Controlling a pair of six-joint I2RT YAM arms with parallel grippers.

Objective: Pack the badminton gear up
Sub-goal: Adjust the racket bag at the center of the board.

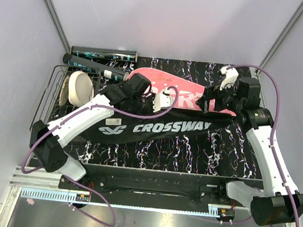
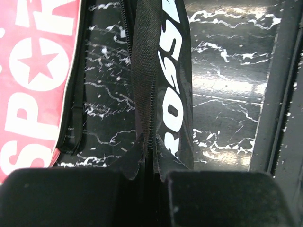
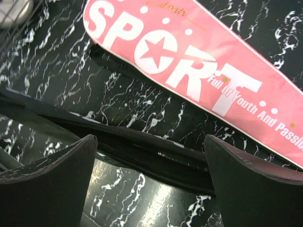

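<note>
The left gripper (image 2: pixel 149 179) was pinched shut on the zipper edge of the black CROSSWAY bag (image 1: pixel 161 128). The right gripper (image 3: pixel 149 146) hung wide open, holding nothing. The pink SPORT case (image 3: pixel 189 71) lay just beside the bag's opening, seemingly unpacked. The dark tube (image 1: pixel 103 52) lay at the far edge. Most of the packing appeared outstanding.

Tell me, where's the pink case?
In the top view, the pink case lies at the middle back of the table, just behind the black bag.
</note>
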